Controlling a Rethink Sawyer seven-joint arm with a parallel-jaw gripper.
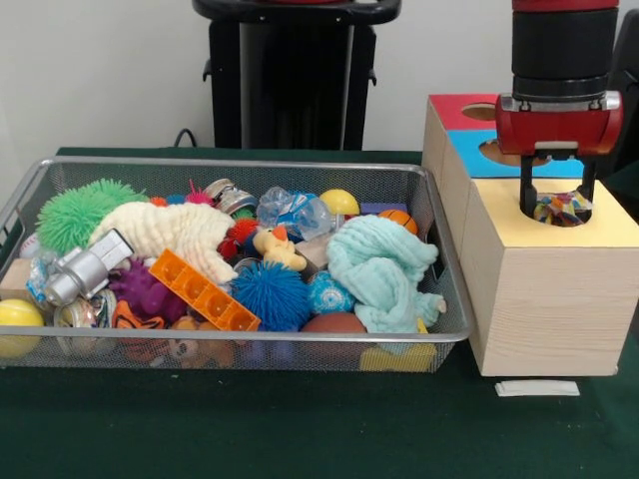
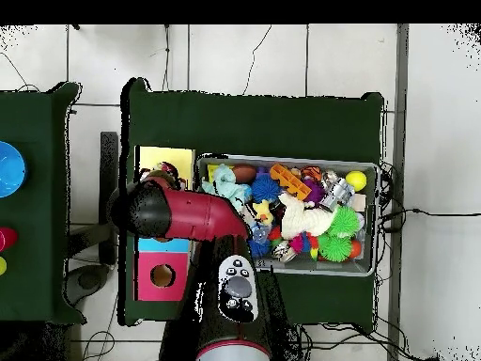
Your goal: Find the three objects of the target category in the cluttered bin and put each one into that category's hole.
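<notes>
Green cloth surface (image 1: 300,429); the spread hand (image 1: 557,205) hangs over the yellow-topped box's round hole (image 1: 559,212), frilly multicoloured fabric ball (image 1: 561,209) between its fingertips.

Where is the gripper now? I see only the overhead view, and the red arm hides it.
Observer: The gripper hangs directly over the hole of the yellow-topped box.
Operator: Is something in that hole?
Observer: Yes, a printed fabric ball shows in its mouth, under the gripper.
Operator: Does anything lie near that box?
Observer: A small white flat piece lies on the green table in front of it.
</notes>
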